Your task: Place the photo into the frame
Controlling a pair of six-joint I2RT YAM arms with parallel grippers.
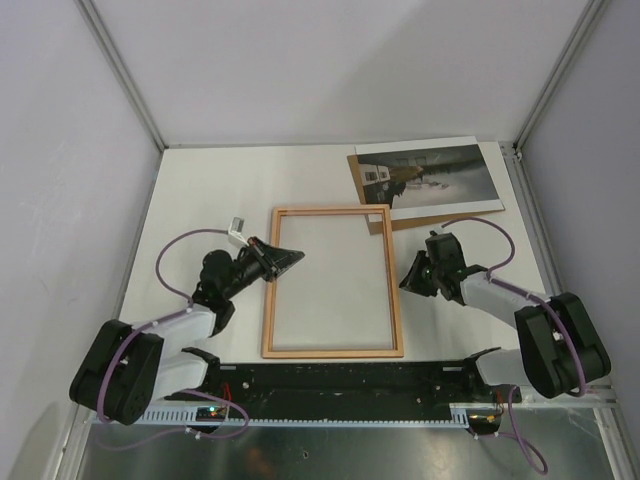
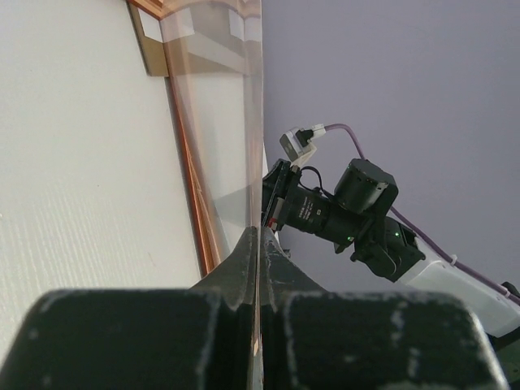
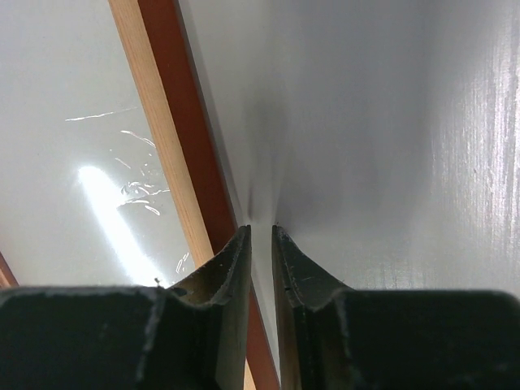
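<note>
My left pincer (image 1: 288,257) reaches over the left rail of the large, thin rectangular frame (image 1: 333,352). The frame lies on the white surface (image 1: 210,190) with its pale wood side up, between my two pincers. In the left wrist view this pincer (image 2: 258,237) has its fingers pressed tight together. A thin transparent sheet runs straight out from between the tips. I read it as the frame's clear pane (image 2: 219,122), pinched by its edge, with the red-orange rail of the frame (image 2: 197,211) just beside the fingers.

My right pincer (image 1: 408,283) is just outside the frame's right rail, about halfway along it. In the right wrist view its jaws (image 3: 260,231) stand a narrow slit apart, with nothing clamped that I can see. The frame (image 3: 162,122) passes just left of the tips, pale wood next to a red-orange strip, and a sliver of that red shows through the slit.

The rectangular paper photo (image 1: 432,172), white-bordered with a dim grey-brown scene, lies well beyond the right pincer toward the far right corner. It rests on a plain brown backing board (image 1: 361,180), which peeks out along its left and near edges.

From above, the pane (image 1: 335,285) is nearly invisible, and I cannot tell whether its gripped edge is lifted. The right pincer's fingertips show in that view, but I cannot tell whether they touch the rail or the surface. Each pincer's dark body blocks the lower part of its own wrist view. The photo does not show clearly in either wrist view.
</note>
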